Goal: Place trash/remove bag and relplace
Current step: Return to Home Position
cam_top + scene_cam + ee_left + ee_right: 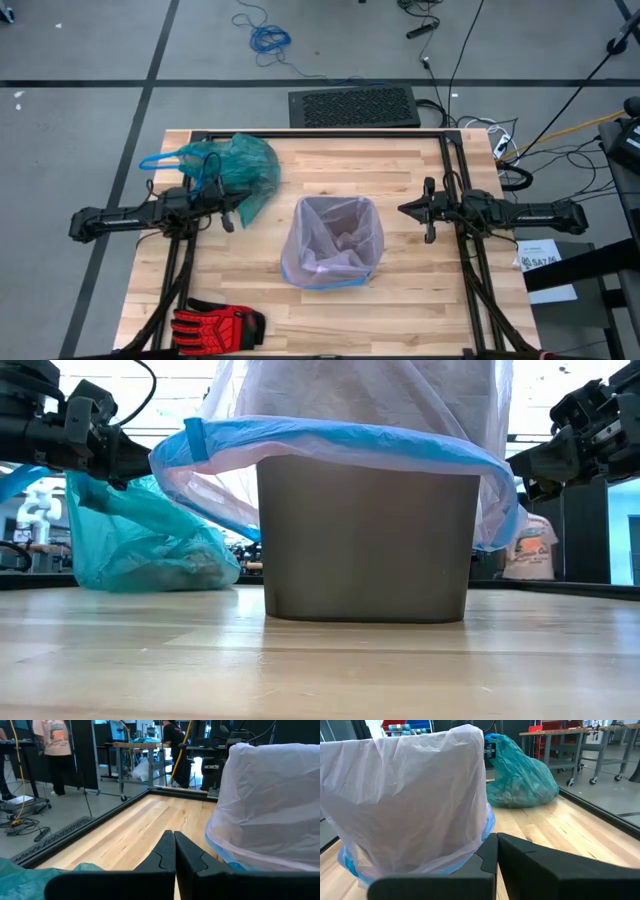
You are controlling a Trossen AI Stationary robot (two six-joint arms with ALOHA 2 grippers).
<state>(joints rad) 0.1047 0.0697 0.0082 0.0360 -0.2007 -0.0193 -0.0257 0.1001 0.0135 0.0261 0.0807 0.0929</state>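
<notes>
Mid-table [400, 300], the bin [365, 540] has its pale liner [333, 240] only draped loosely over the rim, so I reckon it could slump in or slide off. The teal bag [245, 165] sits near the far left corner, right up against the left gripper [174, 840], which is pinched shut and empty, same as the right gripper [497, 840] by the right edge. If a drawstring loop has snagged that arm, it'd drag the bag along.

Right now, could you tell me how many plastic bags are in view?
2. The teal-green bag lies far left, by the left hand; the pale lilac bag lines the bin at centre. Its inside could hide another.
</notes>
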